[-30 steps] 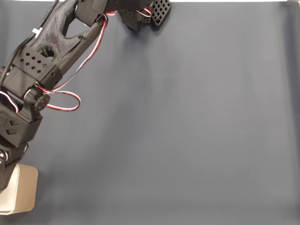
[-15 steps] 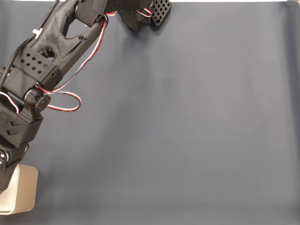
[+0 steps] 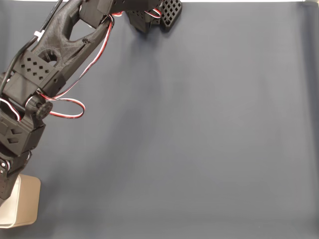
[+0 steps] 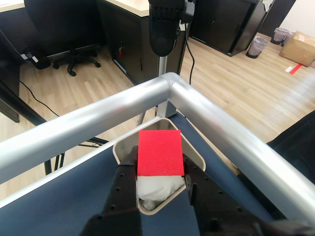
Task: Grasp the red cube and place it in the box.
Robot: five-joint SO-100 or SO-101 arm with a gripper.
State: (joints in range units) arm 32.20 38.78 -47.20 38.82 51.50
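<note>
Gripping the red cube (image 4: 159, 153) in the claw (image 4: 160, 178), black fingers (image 4: 125, 182) pressing against its left and right sides in the wrist view. Hanging directly above the box (image 4: 119, 146), a beige container with rounded corners and a white interior, partly hidden behind the cube and the fingers. Sitting on the dark blue cover of the bench (image 4: 59, 196), close to the corner where two silver metal rails (image 4: 221, 142) are meeting. Showing beyond the rails a wooden floor (image 4: 231, 78), dark cabinets and an office chair (image 4: 74, 54).

In the fixed view, stretching from the lower left up to the top edge as a black arm (image 3: 55, 59), with red, white and black wires (image 3: 67, 107) looping beside it. Peeking out at the lower left corner as the pale box (image 3: 25, 206), partly covered by the arm's gripper end. Lying across everything else as plain dark blue bench cover (image 3: 209, 139).
</note>
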